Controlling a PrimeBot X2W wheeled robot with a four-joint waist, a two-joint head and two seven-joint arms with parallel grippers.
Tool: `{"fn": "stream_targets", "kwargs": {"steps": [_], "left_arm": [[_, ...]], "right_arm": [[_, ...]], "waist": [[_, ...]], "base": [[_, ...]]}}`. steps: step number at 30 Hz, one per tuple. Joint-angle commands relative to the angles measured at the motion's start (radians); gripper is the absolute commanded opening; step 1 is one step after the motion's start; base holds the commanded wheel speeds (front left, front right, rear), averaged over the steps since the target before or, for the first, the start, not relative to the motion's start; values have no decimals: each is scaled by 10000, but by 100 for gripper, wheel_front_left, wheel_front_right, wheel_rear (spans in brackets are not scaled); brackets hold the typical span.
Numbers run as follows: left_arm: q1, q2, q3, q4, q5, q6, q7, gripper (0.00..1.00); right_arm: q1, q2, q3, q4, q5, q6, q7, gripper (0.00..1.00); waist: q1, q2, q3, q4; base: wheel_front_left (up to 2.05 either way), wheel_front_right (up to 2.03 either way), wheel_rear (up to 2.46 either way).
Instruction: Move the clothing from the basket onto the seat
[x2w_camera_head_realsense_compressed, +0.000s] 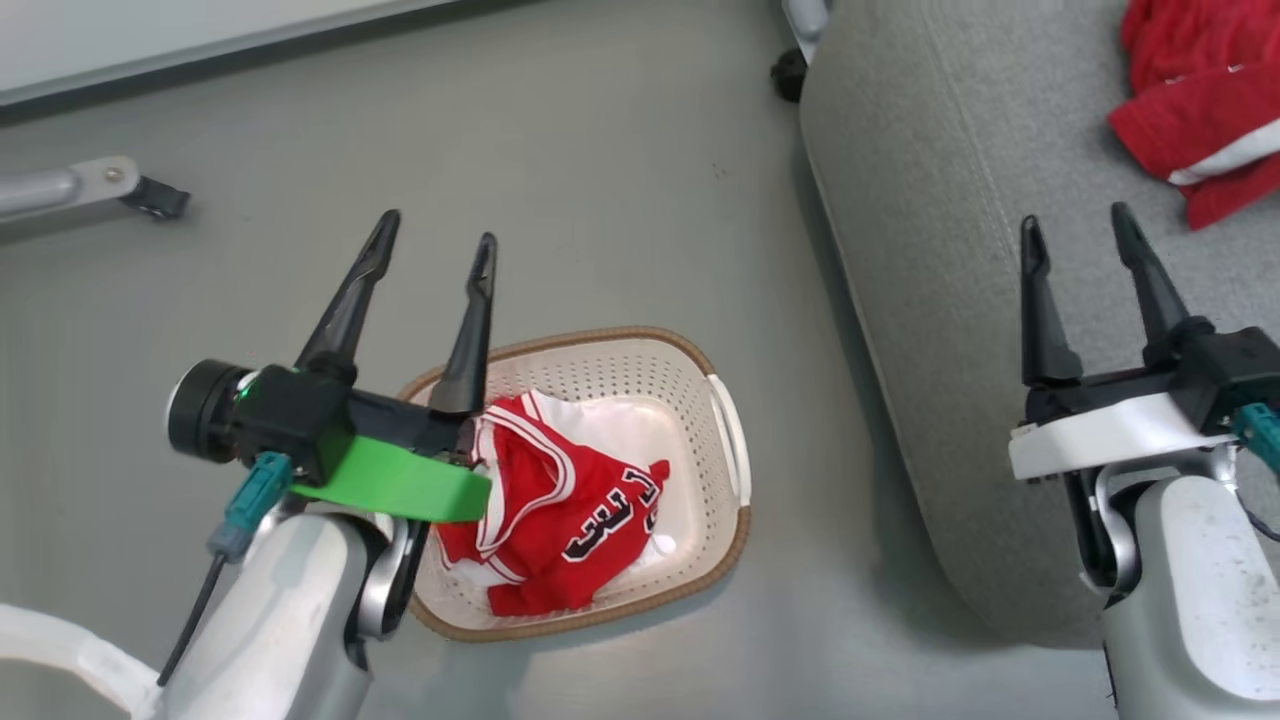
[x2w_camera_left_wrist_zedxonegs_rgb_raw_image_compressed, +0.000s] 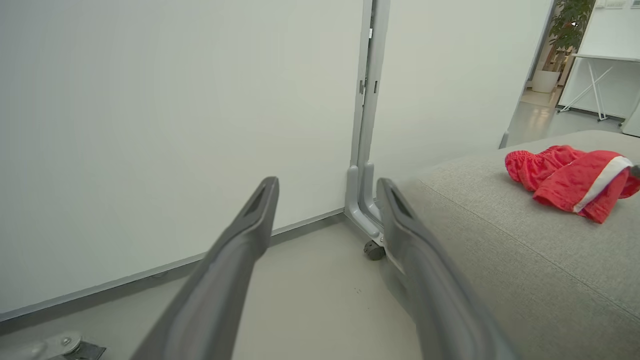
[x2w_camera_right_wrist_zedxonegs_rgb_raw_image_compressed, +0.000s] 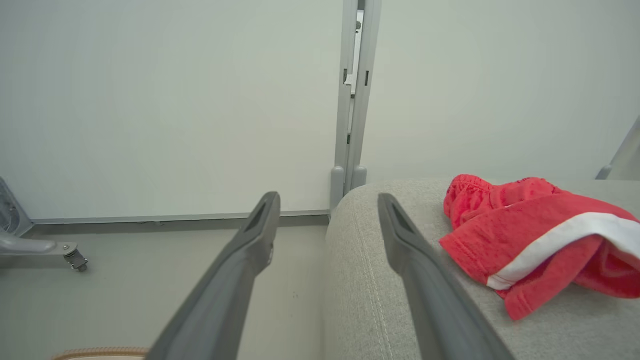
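Half the job looks done. On the right, the grey seat (x2w_camera_head_realsense_compressed: 950, 300) already carries the red shorts (x2w_camera_head_realsense_compressed: 1200, 110) at its far right. Left of it, the basket (x2w_camera_head_realsense_compressed: 742, 520) holds the jersey (x2w_camera_head_realsense_compressed: 570, 500), the one garment left to move. The left gripper (x2w_camera_head_realsense_compressed: 437, 230) hangs over the basket's left side, spread and empty. The right gripper (x2w_camera_head_realsense_compressed: 1075, 222), over the seat's near edge, is spread and empty too.

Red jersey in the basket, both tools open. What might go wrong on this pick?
1. The crumpled red numbered jersey lies against the wall of the cream perforated plastic basket; the left tool may pinch that wall and lift the basket.
2. Released near the rounded edge of the grey fabric seat, the jersey might slide to the floor.
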Motion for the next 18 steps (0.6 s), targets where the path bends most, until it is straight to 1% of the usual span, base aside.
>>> {"fn": "stream_targets", "kwargs": {"steps": [1, 4, 8, 16, 18], "left_arm": [[264, -36, 171, 24, 21, -34, -31, 100], [727, -192, 758, 1, 122, -75, -30, 100], [1218, -313, 1340, -64, 249, -108, -32, 100], [2200, -549, 2231, -174, 509, -217, -31, 100], [2437, -613, 2387, -191, 591, -257, -31, 100]], "right_arm": [[177, -5, 101, -90, 34, -7, -2, 100], [362, 39, 402, -268, -16, -7, -2, 100], [576, 88, 666, -443, -68, -7, -2, 100], [1301, 135, 999, -859, -138, -7, -2, 100], [1581, 137, 1052, -962, 11, -7, -2, 100]], "waist": [[0, 0, -512, 541], [0, 0, -768, 830], [0, 0, -1001, 1018], [0, 0, -1490, 1150], [0, 0, -1631, 1164]], "base": [[0, 0, 0], [0, 0, 0], [0, 0, 0], [0, 0, 0], [0, 0, 0]]}}
